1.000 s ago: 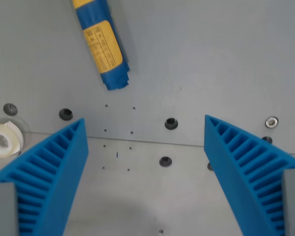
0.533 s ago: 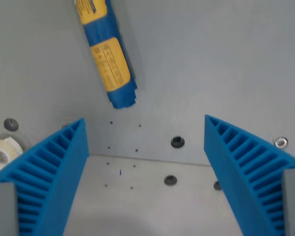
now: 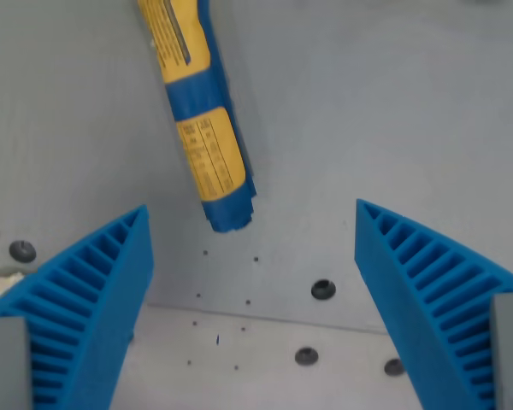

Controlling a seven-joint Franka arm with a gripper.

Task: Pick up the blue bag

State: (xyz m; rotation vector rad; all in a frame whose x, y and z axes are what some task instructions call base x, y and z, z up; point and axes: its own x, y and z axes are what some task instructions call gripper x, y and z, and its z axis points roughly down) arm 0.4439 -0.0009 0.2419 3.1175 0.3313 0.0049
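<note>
The blue bag (image 3: 203, 120) is lying rolled on the grey worktop (image 3: 385, 120), ahead of the pincer (image 3: 252, 273) and toward the wrist view's left, not yet between the fingers. The pincer is hanging spread wide and empty, leaving room to straddle the roll.

The blue bag (image 3: 203, 111) lies flat on the grey surface (image 3: 385, 111), a long, narrow, rolled-looking package in blue with yellow label panels carrying small dark print. It runs from the far edge of the wrist view down toward the near side, slanting slightly rightward. Its near end is crimped and ragged. Its far end is cut off by the frame.
</note>
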